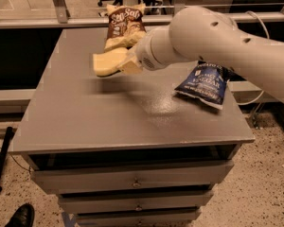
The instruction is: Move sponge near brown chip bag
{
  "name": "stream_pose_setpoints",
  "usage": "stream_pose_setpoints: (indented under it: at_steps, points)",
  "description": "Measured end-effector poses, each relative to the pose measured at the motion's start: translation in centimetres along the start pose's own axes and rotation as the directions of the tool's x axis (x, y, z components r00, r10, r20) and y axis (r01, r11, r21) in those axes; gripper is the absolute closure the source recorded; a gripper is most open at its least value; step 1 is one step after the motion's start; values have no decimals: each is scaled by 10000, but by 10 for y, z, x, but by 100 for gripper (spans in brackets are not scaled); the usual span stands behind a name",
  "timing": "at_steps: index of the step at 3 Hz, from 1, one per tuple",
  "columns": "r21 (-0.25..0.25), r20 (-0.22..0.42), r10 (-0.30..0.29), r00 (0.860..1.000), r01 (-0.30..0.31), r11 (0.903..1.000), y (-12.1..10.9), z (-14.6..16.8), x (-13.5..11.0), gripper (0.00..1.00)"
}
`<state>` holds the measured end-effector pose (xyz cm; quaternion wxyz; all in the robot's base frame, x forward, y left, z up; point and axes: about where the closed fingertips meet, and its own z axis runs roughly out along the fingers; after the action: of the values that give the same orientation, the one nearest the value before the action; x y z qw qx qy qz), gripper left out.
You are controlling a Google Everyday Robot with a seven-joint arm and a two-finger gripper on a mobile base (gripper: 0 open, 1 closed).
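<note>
The pale yellow sponge [106, 63] hangs above the grey table [85, 112], held at its right end by my gripper [126, 65], which is shut on it. The brown chip bag [124, 26] lies at the table's far edge, just behind and right of the sponge. The sponge's near edge sits just in front of the bag's pale lower part in this view. My white arm [213, 37] reaches in from the right.
A dark blue chip bag [204, 83] lies on the right side of the table, partly under my arm. Drawers [132, 181] run below the table's front. A shoe [20, 215] shows on the floor at lower left.
</note>
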<state>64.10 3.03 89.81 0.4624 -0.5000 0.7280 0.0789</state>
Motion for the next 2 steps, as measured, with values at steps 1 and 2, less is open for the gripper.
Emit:
stream_pose_setpoints:
  at_steps: [1,2]
  points:
    - [1400,-280,208,9994,-167,9900,-50,-11,25,100]
    - [1938,-502,304,9983,-201,9808,-85,-2,43,100]
